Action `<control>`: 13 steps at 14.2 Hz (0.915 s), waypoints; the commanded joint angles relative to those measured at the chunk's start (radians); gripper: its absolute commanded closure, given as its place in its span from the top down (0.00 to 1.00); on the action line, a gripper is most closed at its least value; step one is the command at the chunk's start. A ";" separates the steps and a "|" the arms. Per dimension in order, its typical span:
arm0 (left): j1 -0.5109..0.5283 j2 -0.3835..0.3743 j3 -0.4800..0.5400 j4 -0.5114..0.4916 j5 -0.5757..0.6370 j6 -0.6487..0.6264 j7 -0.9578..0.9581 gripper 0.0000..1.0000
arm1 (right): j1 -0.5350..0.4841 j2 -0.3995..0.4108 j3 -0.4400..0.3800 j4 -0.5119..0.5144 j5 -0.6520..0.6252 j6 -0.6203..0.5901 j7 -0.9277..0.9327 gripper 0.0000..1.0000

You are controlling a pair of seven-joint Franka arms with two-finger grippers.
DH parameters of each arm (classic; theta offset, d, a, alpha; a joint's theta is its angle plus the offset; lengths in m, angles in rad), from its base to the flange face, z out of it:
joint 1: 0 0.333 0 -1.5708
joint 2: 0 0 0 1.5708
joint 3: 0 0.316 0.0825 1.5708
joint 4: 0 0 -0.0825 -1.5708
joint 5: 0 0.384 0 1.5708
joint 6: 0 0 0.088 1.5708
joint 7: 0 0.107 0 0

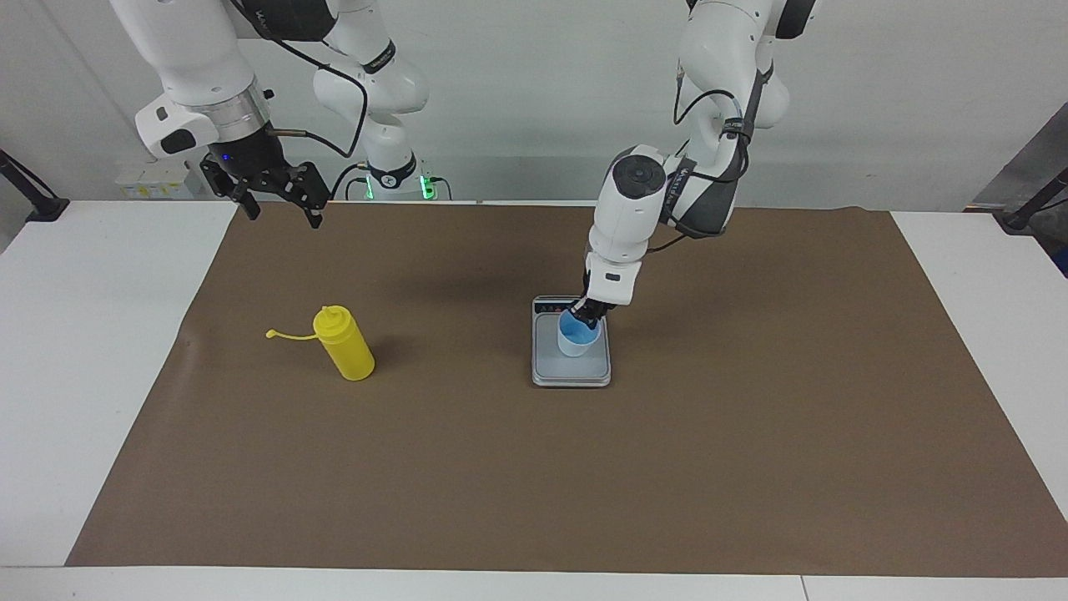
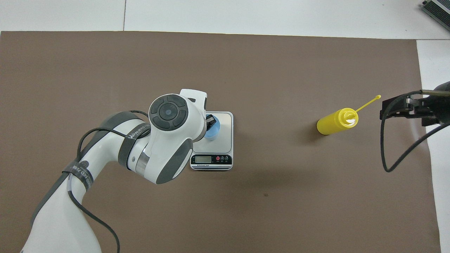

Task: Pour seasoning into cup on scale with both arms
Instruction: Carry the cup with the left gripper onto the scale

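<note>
resting on scale (image 1: 571, 370), cup (image 1: 577, 338) in left hand (image 1: 586, 314)

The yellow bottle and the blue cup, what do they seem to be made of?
The yellow bottle looks like soft plastic, smooth with a slight sheen: even bright colour, moulded cone nozzle, thin bendy cap strap. The blue cup, on the scale, looks like thin plastic too: uniform pale blue, a glossy glint inside. Neither is certain.

the cup (image 1: 578, 337) sat on the scale (image 1: 551, 367) near mid-table, on the brown mat (image 1: 534, 484). the seasoning bottle (image 1: 345, 344) stood on the mat well apart, toward the right arm's end.
</note>
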 commanded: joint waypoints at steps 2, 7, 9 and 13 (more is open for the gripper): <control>-0.033 0.003 0.014 -0.019 0.014 0.017 -0.038 0.00 | -0.011 -0.022 0.003 -0.025 0.022 0.003 -0.008 1.00; -0.033 0.000 0.014 -0.052 0.034 0.057 -0.038 0.00 | -0.013 -0.022 0.003 -0.022 0.022 0.001 -0.010 1.00; -0.031 0.000 0.014 -0.052 0.037 0.059 -0.035 0.18 | -0.013 -0.022 0.003 -0.025 0.022 0.006 -0.010 1.00; -0.030 0.000 0.014 -0.050 0.039 0.059 -0.032 0.42 | -0.013 -0.022 0.003 -0.025 0.022 0.010 -0.011 1.00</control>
